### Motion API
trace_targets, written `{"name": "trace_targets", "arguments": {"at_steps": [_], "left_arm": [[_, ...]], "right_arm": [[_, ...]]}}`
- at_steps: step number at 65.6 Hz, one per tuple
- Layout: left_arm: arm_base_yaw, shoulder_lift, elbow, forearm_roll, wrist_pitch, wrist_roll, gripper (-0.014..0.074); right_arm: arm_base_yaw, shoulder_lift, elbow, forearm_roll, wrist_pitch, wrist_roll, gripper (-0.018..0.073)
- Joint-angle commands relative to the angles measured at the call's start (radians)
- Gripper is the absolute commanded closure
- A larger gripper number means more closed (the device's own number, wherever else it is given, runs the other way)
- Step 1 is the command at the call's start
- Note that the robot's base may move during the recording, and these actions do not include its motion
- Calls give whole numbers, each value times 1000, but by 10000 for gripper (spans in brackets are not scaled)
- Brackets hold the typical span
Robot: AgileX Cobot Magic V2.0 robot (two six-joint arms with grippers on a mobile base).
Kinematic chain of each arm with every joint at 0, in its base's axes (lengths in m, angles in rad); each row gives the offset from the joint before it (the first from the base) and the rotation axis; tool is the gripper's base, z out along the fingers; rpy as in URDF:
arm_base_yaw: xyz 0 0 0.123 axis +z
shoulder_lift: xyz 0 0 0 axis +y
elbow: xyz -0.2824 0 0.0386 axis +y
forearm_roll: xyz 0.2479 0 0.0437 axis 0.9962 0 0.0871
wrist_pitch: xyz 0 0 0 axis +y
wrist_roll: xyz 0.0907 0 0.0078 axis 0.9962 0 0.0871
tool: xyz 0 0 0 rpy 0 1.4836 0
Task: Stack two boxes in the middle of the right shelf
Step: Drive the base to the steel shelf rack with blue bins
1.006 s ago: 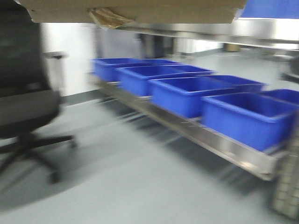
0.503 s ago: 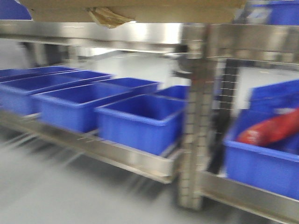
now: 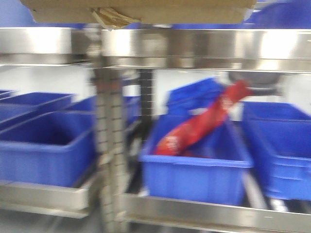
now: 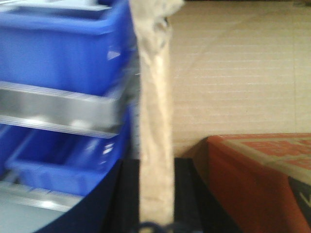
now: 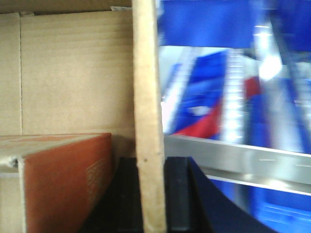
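A tan cardboard box (image 3: 141,10) fills the top edge of the front view, a loose tape strip (image 3: 112,19) hanging from its bottom edge. I make out only this one carton. My left gripper (image 4: 155,199) is shut on its left wall (image 4: 154,107), one black finger on each side. Shut the same way, my right gripper (image 5: 151,199) clamps the right wall (image 5: 148,107). An orange-red package (image 5: 63,179) lies inside the carton. The shelf's shiny steel beam (image 3: 194,46) runs just below the carton.
A perforated grey upright (image 3: 109,145) stands left of centre. On the level below sit blue bins (image 3: 43,145); the centre bin (image 3: 194,177) holds a red packet (image 3: 204,121). Another blue bin (image 3: 282,155) is at the right, above a lower steel beam (image 3: 204,211).
The front view has swept right: chair and floor are gone, the upright has slid from right to left of centre, and the bin with the red packet is now central. The carton stays gripped.
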Motion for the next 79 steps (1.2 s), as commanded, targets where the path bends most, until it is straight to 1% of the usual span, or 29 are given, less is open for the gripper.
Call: {"name": "trace_targets", "arguments": {"at_steps": [1,7,79], "left_arm": [[4,-14,-14,65,-3,-6,708],[4,-14,-14,74,-3,-6,708],[4,-12,-14,76,-3,-6,708]], "right_arm": [[-10,-16,-16,-55,-31,7,711],[-10,-16,-16,-55,-31,7,711],[-10,-16,-16,-55,-45,7,711]]}}
